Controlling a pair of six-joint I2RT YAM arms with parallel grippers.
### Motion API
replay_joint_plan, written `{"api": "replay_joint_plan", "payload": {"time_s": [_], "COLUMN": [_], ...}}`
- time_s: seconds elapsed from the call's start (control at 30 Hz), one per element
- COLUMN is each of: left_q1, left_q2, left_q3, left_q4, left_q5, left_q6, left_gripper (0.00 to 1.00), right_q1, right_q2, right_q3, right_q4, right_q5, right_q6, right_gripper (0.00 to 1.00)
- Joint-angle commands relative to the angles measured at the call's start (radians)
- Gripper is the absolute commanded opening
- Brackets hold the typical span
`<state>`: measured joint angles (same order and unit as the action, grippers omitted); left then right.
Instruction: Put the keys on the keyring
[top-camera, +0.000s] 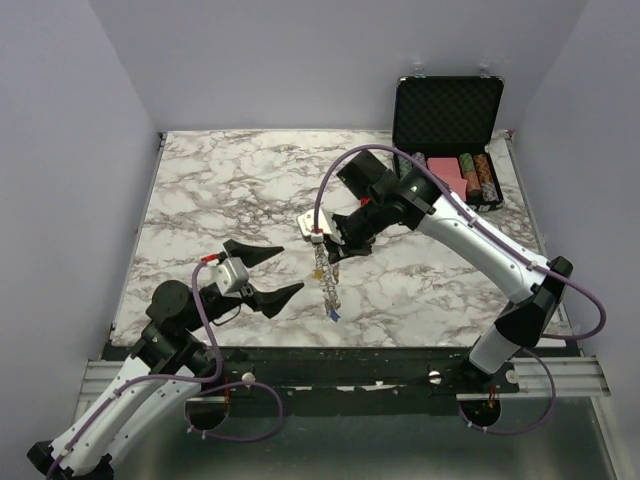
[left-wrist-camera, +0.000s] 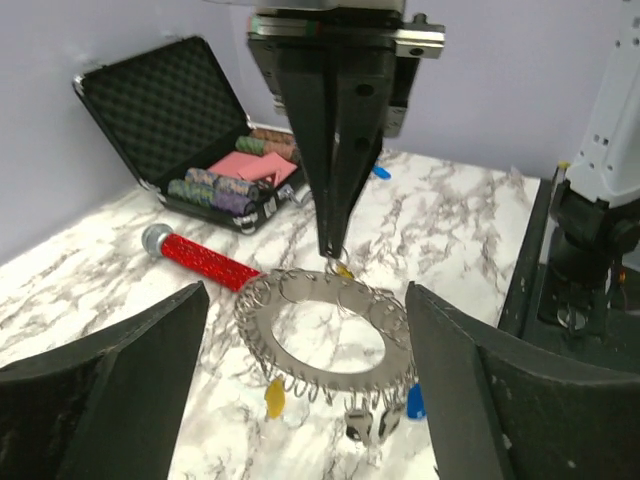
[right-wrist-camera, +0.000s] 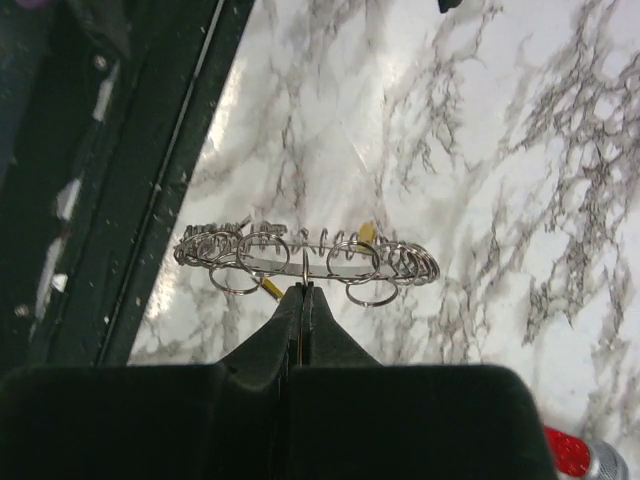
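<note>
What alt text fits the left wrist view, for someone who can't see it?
The right gripper, shut, pinches a loop on the rim of the keyring, with yellow and blue keys dangling from its lower edge. The left gripper, open, frames it; a red cylinder and an open case lie behind.

Soft, even light falls from overhead and the shadows are faint. The marble table (right-wrist-camera: 330, 90) throws white glare in my right wrist view. Up close, my left fingers (left-wrist-camera: 100, 390) look dark and slightly soft.
</note>
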<state>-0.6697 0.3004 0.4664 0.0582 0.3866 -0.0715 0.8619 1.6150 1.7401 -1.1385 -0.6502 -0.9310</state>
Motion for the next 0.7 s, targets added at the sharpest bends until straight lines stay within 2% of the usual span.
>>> {"api": "replay_joint_plan", "payload": {"time_s": [0.0,0.17,0.27,0.43,0.67], "left_q1": [0.001,0.001,-0.001,-0.013,-0.096], "left_q2": [0.066,0.183,0.271,0.405,0.52], "left_q3": [0.017,-0.031,-0.06,-0.051,-0.026], "left_q4": [-0.074,0.151,0.294,0.454,0.512], "left_q5": [0.098,0.152,0.161,0.179,0.071], "left_q6": [-0.011,-0.148,-0.182,-0.131,0.021], "left_gripper": [0.93,0.94,0.86,0.67,0.54], "right_q1": [0.002,0.005,0.008,0.014,0.014], "right_q2": [0.048,0.057,0.06,0.063,0.069], "right_q3": [0.124,0.151,0.162,0.145,0.156], "right_q4": [-0.264,-0.28,-0.28,-0.28,-0.28], "right_q5": [0.174,0.316,0.349,0.368,0.342], "right_q6": [-0.154,-0.175,-0.172,-0.167,-0.147], "right_gripper": [0.0,0.0,0.0,0.0,0.0]}}
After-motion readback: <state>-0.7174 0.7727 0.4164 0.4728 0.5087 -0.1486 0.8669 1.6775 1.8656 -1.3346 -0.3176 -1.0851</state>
